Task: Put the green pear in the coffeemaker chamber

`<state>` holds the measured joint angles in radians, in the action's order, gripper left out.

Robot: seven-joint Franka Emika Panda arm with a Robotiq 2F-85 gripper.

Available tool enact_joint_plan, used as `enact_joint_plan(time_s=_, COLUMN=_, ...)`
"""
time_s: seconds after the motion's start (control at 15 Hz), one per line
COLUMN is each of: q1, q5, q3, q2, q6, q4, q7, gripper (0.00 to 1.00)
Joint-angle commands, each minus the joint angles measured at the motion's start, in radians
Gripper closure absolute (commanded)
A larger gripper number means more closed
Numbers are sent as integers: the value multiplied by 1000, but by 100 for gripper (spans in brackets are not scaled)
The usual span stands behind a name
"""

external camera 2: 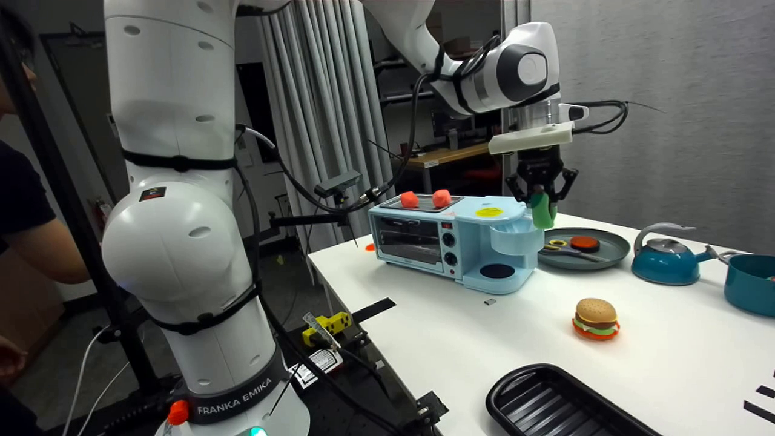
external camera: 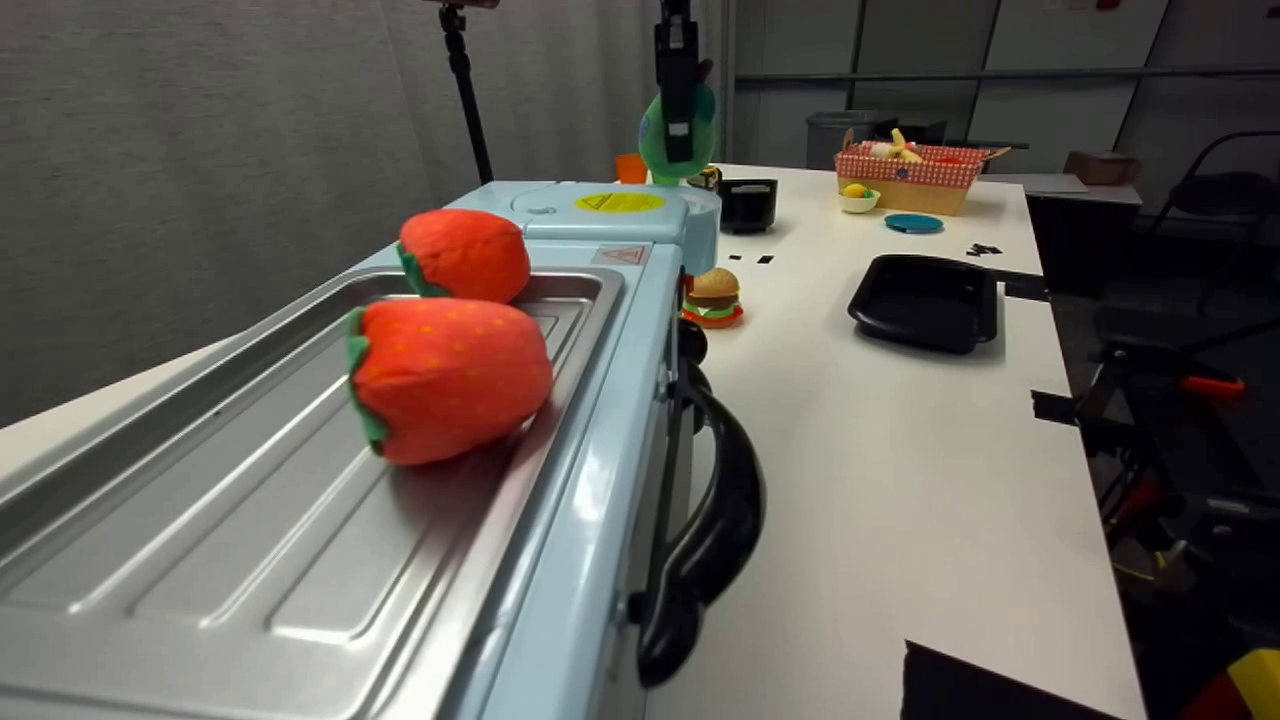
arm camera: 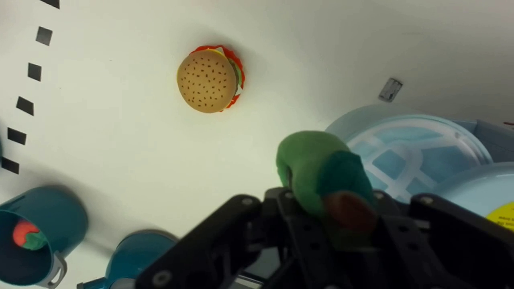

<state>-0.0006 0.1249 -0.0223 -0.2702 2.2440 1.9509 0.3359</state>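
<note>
White counter (external camera 2: 496, 339), bearing a pale-blue appliance (external camera 2: 472, 245); black claw (arm camera: 333, 194), closed on the green pear (external camera 2: 544, 212); coffeemaker chamber (external camera 2: 513, 242), its white lattice (arm camera: 413, 160) shown by the wrist view alone; the pear itself, raised near the chamber's rim, judged mid-transfer, next wanting a shift over the opening, lowering and release.

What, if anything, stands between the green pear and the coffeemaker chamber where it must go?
Nothing visible does. The gripper holds the green pear, and the coffeemaker chamber looks open from above in the wrist view. I cannot tell whether the pear hangs high enough to clear its rim.
</note>
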Motion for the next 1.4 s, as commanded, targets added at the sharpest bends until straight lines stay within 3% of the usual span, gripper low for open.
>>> enact_joint_plan(time_s=0.0, q1=-22, q5=-64, q3=-19, q2=-16, q6=-27, q4=-34, q7=52, gripper=95)
enact_joint_plan(time_s=1.33, q1=-34, q5=-198, q3=-33, q2=-22, q6=-86, q4=-48, q7=112, gripper=95)
